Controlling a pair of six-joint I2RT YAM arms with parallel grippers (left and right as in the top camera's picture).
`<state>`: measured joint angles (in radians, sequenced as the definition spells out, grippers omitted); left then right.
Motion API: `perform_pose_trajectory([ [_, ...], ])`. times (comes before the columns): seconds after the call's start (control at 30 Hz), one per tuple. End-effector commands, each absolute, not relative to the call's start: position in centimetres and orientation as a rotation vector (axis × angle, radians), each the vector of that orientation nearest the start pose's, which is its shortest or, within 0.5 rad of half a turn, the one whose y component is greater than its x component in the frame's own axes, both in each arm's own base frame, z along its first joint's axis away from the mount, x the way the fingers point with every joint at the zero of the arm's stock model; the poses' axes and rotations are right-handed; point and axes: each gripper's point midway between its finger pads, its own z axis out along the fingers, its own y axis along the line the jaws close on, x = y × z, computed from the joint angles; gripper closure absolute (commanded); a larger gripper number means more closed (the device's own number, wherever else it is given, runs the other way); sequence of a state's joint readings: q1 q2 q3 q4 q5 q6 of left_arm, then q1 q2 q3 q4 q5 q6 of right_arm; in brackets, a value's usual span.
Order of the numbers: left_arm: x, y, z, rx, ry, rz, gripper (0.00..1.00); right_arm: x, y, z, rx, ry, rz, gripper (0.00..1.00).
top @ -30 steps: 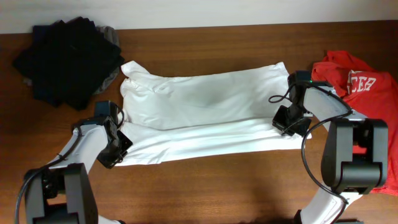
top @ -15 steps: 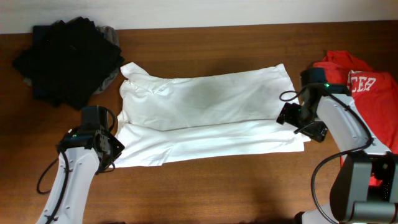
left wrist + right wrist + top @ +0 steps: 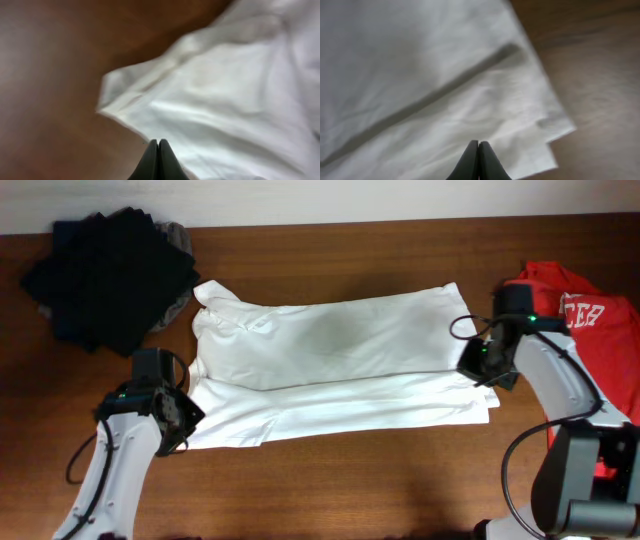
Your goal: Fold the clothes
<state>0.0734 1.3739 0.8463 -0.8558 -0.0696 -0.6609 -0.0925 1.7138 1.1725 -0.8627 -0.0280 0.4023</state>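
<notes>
The clothes, a white T-shirt (image 3: 330, 370), lie spread across the middle of the table, with a long crease running left to right and the front part lying flat. My left gripper (image 3: 178, 420) hangs at the shirt's front-left corner. In the left wrist view its fingertips (image 3: 158, 143) are pressed together over the edge of the white cloth (image 3: 225, 100), with nothing between them. My right gripper (image 3: 481, 364) is over the shirt's right edge. Its fingertips (image 3: 478, 144) are also shut and empty above the cloth (image 3: 420, 75), near a stepped corner (image 3: 555, 135).
A pile of black garments (image 3: 105, 275) sits at the back left. A red T-shirt with white lettering (image 3: 590, 330) lies at the right edge, beside my right arm. Bare brown table (image 3: 340, 480) runs along the front.
Both arms have risen from the shirt's front corners. The right gripper moved right, then back along the right edge. The left gripper went straight up. The shirt's right end lies flatter.
</notes>
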Motion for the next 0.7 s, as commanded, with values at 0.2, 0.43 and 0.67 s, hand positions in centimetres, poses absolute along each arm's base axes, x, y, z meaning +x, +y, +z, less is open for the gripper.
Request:
perform_pose_trajectory([
  [0.2, 27.1, -3.5, 2.9, -0.651, 2.922, -0.165, 0.99, 32.7, -0.5, 0.5, 0.674, 3.050, 0.064, 0.96],
  [0.43, 27.4, -3.5, -0.3, -0.670, 2.976, -0.077, 0.99, 32.0, -2.6, -0.7, 0.678, 3.070, -0.141, 0.96],
  [0.67, 26.5, -0.4, -0.8, -0.861, 2.961, 0.036, 0.99, 31.6, -3.1, -0.4, 0.695, 3.074, -0.188, 0.96],
])
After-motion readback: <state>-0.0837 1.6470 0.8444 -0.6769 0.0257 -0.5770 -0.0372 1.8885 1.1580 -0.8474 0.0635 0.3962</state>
